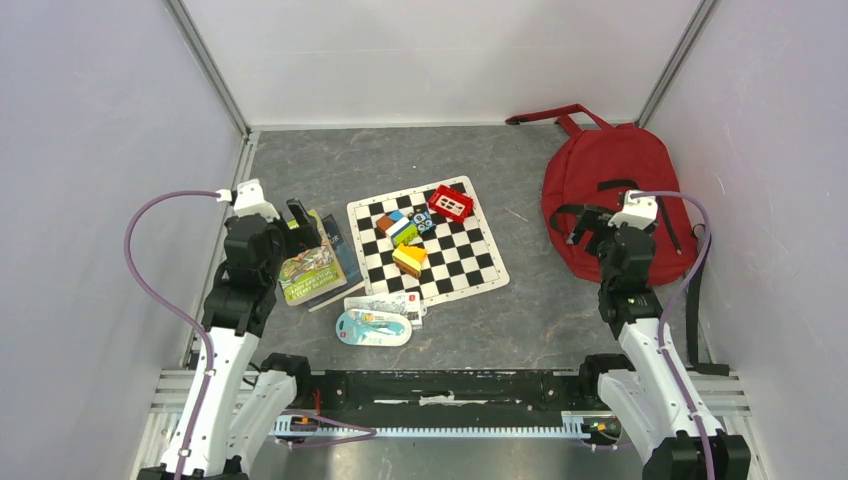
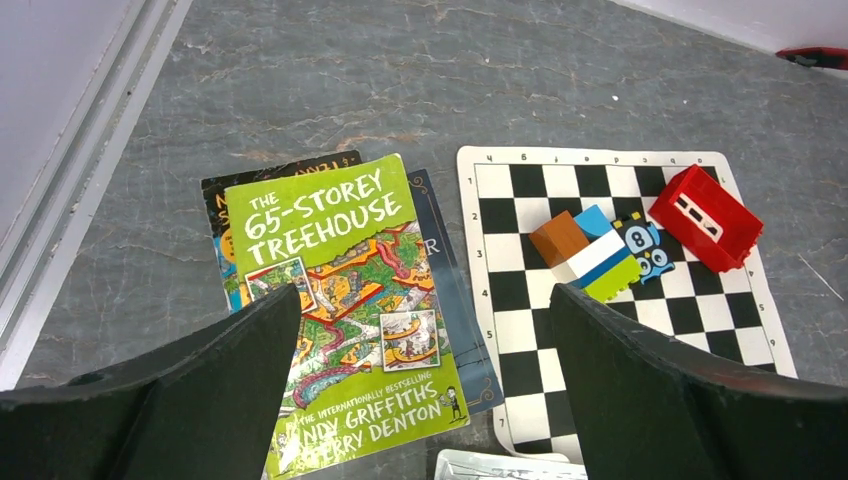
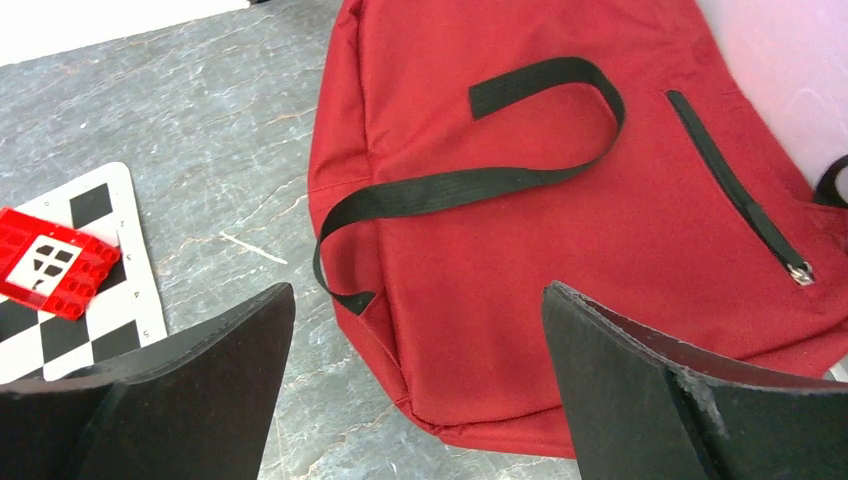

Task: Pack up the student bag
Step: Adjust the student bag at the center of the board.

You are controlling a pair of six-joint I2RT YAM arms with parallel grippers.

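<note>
The red student bag (image 1: pixel 610 185) lies flat and zipped at the back right, with a black strap (image 3: pixel 470 185) and a black zipper (image 3: pixel 735 190) across its face. My right gripper (image 1: pixel 588 222) hovers open over its near left corner (image 3: pixel 470 390), holding nothing. My left gripper (image 1: pixel 298 215) hangs open above a stack of books topped by a green "65-Storey Treehouse" book (image 2: pixel 340 290), also at the left of the table (image 1: pixel 312 265). Nothing lies between its fingers (image 2: pixel 230 370).
A chessboard mat (image 1: pixel 427 242) in the middle carries a red block (image 1: pixel 450 203), a yellow block (image 1: pixel 409 259) and a cluster of coloured blocks (image 2: pixel 598 255). A blister pack with scissors (image 1: pixel 372 326) lies near the front. White walls enclose the table.
</note>
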